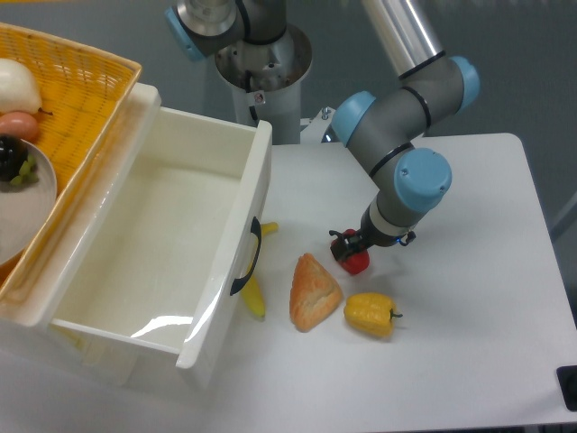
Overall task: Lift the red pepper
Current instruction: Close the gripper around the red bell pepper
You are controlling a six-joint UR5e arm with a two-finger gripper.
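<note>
On a white table (469,298) against a grey-blue backdrop, the red pepper (354,260) sits near the middle, just beside the tan triangular pastry (313,292) and above the yellow pepper (370,313). The gripper (347,245) is down at the red pepper, its dark fingers too hidden to tell whether they are clamped or apart. To the left stands a white bin (261,180) with a banana (255,293) against its wall, and a yellow wicker basket (86,108) beyond.

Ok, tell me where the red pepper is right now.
The red pepper sits on the white table right of centre, directly under the gripper, just above the yellow pepper and right of the triangular pastry.
</note>
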